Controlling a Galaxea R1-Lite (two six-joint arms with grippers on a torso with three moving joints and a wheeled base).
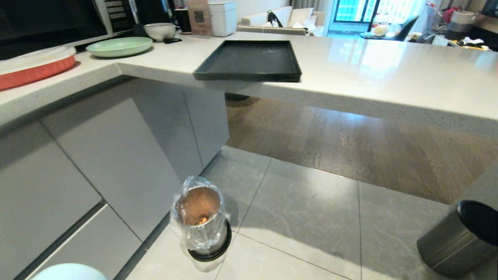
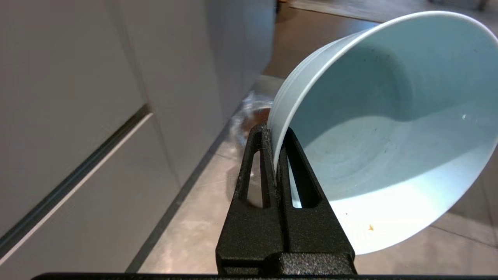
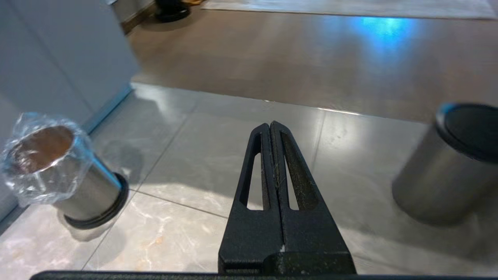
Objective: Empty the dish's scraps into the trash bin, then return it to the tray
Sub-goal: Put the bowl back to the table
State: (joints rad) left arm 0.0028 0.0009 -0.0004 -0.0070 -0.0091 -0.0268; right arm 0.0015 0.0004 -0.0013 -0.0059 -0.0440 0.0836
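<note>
Open floor [image 1: 311, 217] between trash bin [image 1: 200, 223] and steel cylinder [image 1: 459, 241]

Pale blue dish [image 2: 389, 155], matte-black tray [image 1: 249, 60], mint-green plate [image 1: 119, 46], orange scraps [image 1: 202, 221].

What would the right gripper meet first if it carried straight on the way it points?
The shut, empty right gripper points at bare floor tiles, between the trash bin and steel bin.
</note>
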